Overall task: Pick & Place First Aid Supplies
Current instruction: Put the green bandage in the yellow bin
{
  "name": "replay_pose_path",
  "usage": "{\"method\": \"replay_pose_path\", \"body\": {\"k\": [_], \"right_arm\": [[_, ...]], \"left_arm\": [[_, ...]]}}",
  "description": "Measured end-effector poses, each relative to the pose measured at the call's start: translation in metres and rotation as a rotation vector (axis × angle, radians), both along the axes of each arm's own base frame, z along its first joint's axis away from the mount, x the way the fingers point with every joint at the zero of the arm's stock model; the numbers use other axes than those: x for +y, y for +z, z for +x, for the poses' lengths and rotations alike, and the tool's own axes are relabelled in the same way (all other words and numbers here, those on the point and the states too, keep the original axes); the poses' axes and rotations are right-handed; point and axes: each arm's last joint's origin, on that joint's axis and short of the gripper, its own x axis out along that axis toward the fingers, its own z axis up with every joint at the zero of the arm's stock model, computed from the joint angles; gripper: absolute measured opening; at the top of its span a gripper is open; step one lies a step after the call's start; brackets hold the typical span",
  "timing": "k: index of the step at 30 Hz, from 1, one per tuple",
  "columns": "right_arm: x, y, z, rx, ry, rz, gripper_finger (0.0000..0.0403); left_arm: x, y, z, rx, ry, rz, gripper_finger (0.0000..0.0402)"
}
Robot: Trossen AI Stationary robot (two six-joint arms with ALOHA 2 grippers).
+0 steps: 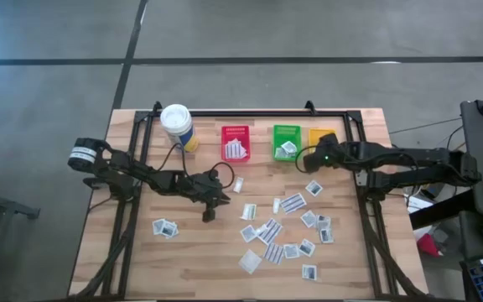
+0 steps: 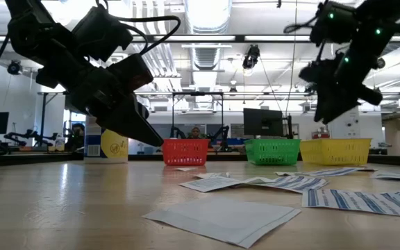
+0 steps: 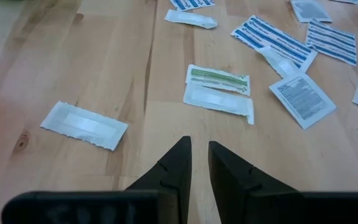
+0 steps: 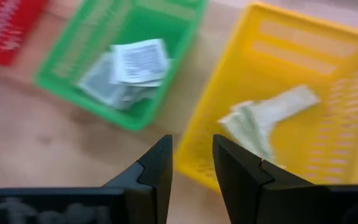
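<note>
The first aid supplies, small flat white packets, lie scattered on the wooden table (image 1: 141, 252), most of them right of centre (image 1: 275, 228); a few lie at the left (image 1: 164, 226). My left gripper (image 1: 210, 208) hovers open over bare wood left of the pile, with an oblong packet (image 3: 84, 124) and green-printed packets (image 3: 219, 88) ahead of it. My right gripper (image 1: 309, 159) (image 4: 191, 149) hangs open and empty above the near ends of the green bin (image 4: 73, 59) and the yellow bin (image 4: 303, 37). Both bins hold packets lying flat on their floors.
A red bin (image 1: 236, 143) stands left of the green bin (image 1: 286, 141) and the yellow one (image 1: 321, 137) along the far side. A white canister (image 1: 177, 124) with a yellow label stands at the far left. Black frame rails run along the table's left, right and far edges.
</note>
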Motion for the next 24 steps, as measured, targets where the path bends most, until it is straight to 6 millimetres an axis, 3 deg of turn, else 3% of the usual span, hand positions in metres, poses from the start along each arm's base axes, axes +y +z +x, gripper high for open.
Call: {"method": "replay_pose_path", "body": {"k": [8,24], "right_arm": [[0.014,0.011,0.012,-0.083,0.105,0.053,0.0089],[0.062,0.015,0.047,-0.299,0.309,-0.018,0.0044]], "left_arm": [[0.005,0.001,0.000,-0.013,0.158,0.043,0.0064],[0.004,-0.008,0.018,-0.077,0.161,0.067,0.0064]]}}
